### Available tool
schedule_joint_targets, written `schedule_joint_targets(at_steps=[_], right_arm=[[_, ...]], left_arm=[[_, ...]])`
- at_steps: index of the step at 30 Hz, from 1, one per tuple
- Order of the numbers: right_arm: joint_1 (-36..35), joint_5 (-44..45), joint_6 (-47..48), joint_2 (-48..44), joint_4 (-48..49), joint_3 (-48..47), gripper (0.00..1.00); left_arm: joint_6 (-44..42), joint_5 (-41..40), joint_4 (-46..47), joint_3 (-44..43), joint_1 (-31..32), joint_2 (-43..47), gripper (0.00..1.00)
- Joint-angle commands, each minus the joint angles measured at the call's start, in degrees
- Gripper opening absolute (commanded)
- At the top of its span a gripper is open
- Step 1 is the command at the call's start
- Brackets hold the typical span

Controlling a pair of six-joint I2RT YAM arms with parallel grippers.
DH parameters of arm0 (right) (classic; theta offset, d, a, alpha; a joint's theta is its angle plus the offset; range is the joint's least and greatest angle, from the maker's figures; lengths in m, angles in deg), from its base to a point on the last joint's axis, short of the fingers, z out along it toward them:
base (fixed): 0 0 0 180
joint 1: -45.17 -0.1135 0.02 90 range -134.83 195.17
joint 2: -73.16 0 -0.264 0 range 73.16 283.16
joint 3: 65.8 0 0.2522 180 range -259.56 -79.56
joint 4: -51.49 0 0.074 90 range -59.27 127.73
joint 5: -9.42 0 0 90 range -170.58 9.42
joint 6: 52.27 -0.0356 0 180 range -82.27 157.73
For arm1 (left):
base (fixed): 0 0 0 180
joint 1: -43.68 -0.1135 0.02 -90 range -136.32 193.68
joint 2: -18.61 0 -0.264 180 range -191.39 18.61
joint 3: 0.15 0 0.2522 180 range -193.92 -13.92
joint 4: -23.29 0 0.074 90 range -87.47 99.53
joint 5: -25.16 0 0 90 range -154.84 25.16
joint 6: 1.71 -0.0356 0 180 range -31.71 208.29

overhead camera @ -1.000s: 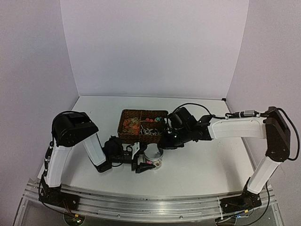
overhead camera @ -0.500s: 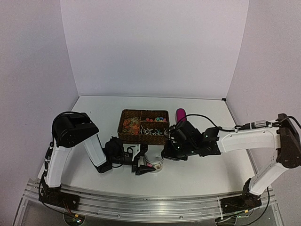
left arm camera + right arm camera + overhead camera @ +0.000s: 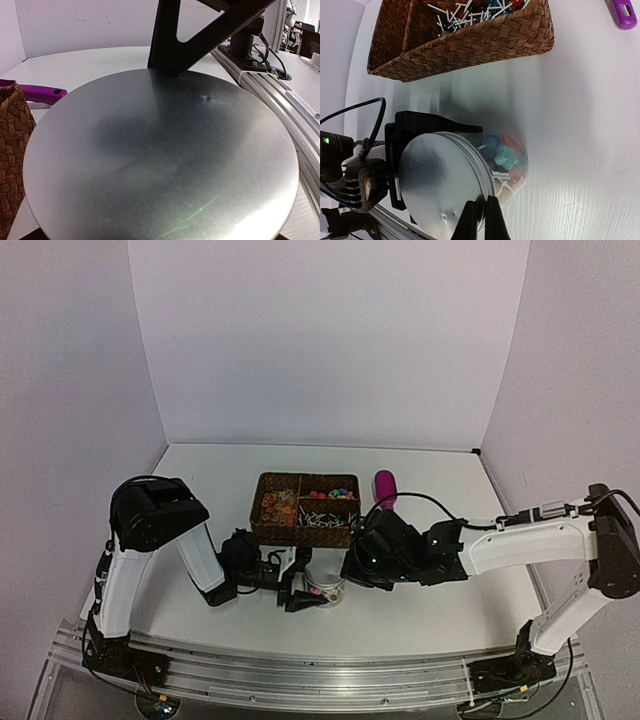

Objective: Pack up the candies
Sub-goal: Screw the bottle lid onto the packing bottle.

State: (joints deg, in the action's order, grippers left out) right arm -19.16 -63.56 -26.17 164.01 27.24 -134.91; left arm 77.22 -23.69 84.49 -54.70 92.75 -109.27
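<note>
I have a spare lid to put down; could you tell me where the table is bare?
Bare: right of the magenta scoop to the table edge; behind the wicker basket; between jar and rail. Crowded: the jar, left tool gripping it, right tool alongside.

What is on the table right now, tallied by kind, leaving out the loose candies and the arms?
Basket: 1
Jar: 1
Lid: 1
Scoop: 1
Total: 4
</note>
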Motion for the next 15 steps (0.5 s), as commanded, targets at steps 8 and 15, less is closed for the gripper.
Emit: schedule_joint_targets(at_steps=[8,15], right_arm=[[-11.26,-16.57,-11.99,3.26,0.99,2.6,0.09],[-11.64,-15.55,-13.31,0.93,0.92,3.17,0.14]], left_arm=[[3.06,-7.65,-5.12,-0.88,-0.94,1.05,0.77],[1.9,-5.56,-4.39,0.04,-0.98,1.21,0.77]])
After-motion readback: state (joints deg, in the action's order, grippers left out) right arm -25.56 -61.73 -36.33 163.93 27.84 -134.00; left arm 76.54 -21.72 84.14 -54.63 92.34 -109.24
